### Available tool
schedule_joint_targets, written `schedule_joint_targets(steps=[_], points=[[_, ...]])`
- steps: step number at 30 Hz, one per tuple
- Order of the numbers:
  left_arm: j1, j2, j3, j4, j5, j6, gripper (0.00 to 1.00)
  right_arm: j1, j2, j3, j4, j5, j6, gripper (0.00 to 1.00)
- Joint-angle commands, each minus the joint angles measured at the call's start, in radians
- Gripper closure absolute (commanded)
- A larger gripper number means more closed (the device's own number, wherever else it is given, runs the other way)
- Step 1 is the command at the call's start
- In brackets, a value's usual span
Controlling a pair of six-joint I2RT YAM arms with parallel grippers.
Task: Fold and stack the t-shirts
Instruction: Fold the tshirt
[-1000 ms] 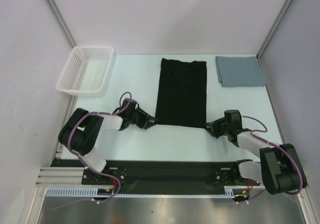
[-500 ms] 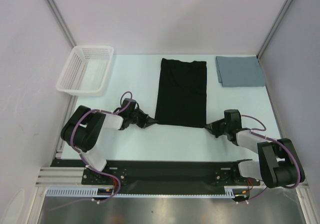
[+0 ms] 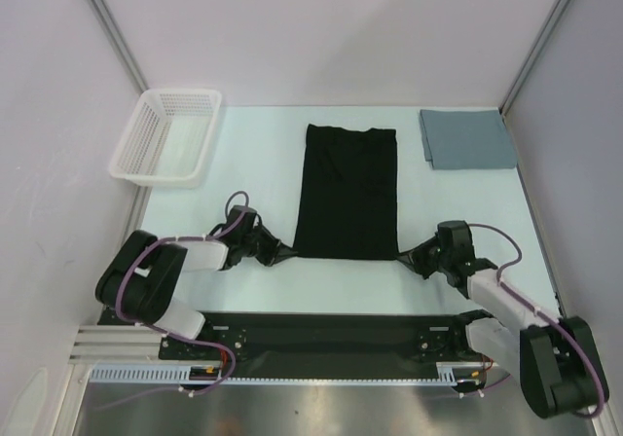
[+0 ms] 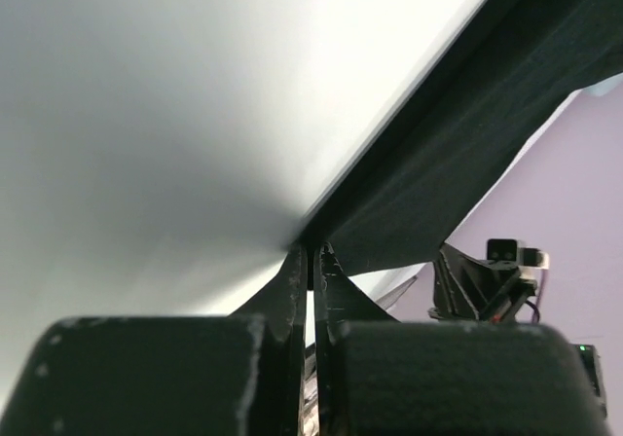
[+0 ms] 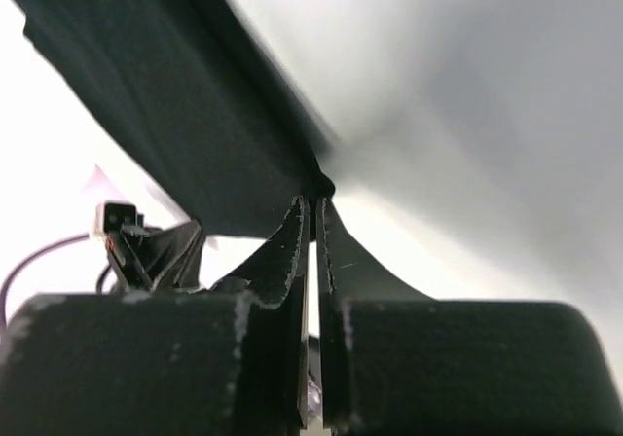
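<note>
The black t-shirt (image 3: 347,193) lies flat as a long folded rectangle in the middle of the table. My left gripper (image 3: 288,252) is shut on its near left corner; in the left wrist view the cloth (image 4: 458,144) runs from between the closed fingertips (image 4: 313,261). My right gripper (image 3: 404,255) is shut on the near right corner; the cloth (image 5: 175,95) shows pinched in the right wrist view (image 5: 316,207). The grey-blue t-shirt (image 3: 466,138) lies folded at the back right.
A white mesh basket (image 3: 167,135) stands at the back left. The table (image 3: 253,154) is pale, with side walls left and right and the black base rail (image 3: 321,334) at the near edge.
Both grippers have pulled toward the near edge with the shirt's near corners, and the whole black shirt has slid nearer along the table.
</note>
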Motion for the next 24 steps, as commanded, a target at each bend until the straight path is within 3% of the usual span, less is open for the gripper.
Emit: schedule_joint_targets(steps=[1, 5, 11, 17, 24], points=[[-0.006, -0.093, -0.067, -0.099, -0.040, 0.045, 1.00, 0.033, -0.142, -0.042, -0.181, 0.040, -0.040, 1.00], [-0.039, -0.219, -0.124, -0.148, -0.048, 0.039, 1.00, 0.091, -0.330, -0.084, -0.305, 0.064, 0.003, 1.00], [-0.109, -0.462, -0.181, -0.300, -0.079, 0.024, 1.00, 0.280, -0.588, -0.081, -0.520, 0.136, 0.077, 1.00], [-0.221, -0.682, -0.218, -0.397, -0.151, -0.071, 1.00, 0.528, -0.667, -0.058, -0.620, 0.218, 0.170, 1.00], [-0.234, -0.939, -0.200, -0.604, -0.206, -0.107, 1.00, 0.798, -0.646, -0.006, -0.652, 0.420, 0.324, 1.00]])
